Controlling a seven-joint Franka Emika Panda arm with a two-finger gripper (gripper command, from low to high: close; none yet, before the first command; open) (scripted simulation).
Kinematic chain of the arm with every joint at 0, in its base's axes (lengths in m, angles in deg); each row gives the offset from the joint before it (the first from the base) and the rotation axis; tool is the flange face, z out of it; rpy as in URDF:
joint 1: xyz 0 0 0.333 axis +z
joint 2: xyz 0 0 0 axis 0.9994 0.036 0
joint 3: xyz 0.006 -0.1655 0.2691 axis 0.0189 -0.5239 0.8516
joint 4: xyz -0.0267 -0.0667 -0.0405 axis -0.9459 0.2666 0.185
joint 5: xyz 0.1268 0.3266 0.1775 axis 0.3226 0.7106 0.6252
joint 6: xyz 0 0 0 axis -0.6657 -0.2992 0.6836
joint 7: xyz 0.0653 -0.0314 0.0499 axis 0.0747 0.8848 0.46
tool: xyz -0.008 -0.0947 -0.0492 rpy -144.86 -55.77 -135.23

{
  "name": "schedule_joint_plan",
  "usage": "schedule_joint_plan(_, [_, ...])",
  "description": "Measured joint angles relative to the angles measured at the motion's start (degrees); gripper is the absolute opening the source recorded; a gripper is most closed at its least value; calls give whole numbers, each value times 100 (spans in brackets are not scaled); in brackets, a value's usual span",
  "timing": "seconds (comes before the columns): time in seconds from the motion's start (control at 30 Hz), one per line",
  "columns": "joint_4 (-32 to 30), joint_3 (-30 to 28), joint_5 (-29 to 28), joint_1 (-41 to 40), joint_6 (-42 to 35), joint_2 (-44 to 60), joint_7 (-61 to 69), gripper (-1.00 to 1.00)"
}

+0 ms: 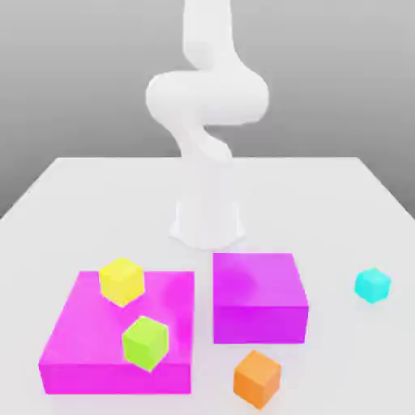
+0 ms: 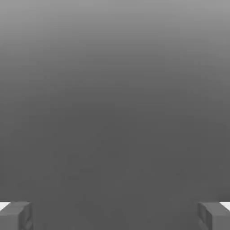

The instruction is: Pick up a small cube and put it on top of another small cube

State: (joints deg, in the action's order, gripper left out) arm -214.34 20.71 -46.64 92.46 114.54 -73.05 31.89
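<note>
Orange on its flat faces, a small cube sits nearest the camera on a smooth white tabletop, just in front of the taller magenta block, with one vertical edge turned forward. Slightly farther back, toward the exterior view's left, a small lime-green cube rests on the front part of a broad, low magenta block. Beyond it, near the back edge of the same block, stands a small yellow cube, apart from the lime-green one.

A narrower, taller magenta block lies alongside the low one, a strip of tabletop between them. At the exterior view's right, a small plain cyan cube rests directly on the tabletop, well apart from both blocks and touching no other cube.

Farthest back, a white robot arm rises from its base, pictured against a grey backdrop. In the hand view, the two-finger gripper is spread wide, its grey fingertips far from each other and nothing held between them.
</note>
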Motion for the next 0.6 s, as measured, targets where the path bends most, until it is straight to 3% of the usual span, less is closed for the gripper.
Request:
schedule_joint_plan(0.33, [-852,120,262,1802,1048,1779,2382,0])
schedule_joint_plan(0.6, [-1523,551,382,2922,1877,3173,4195,0])
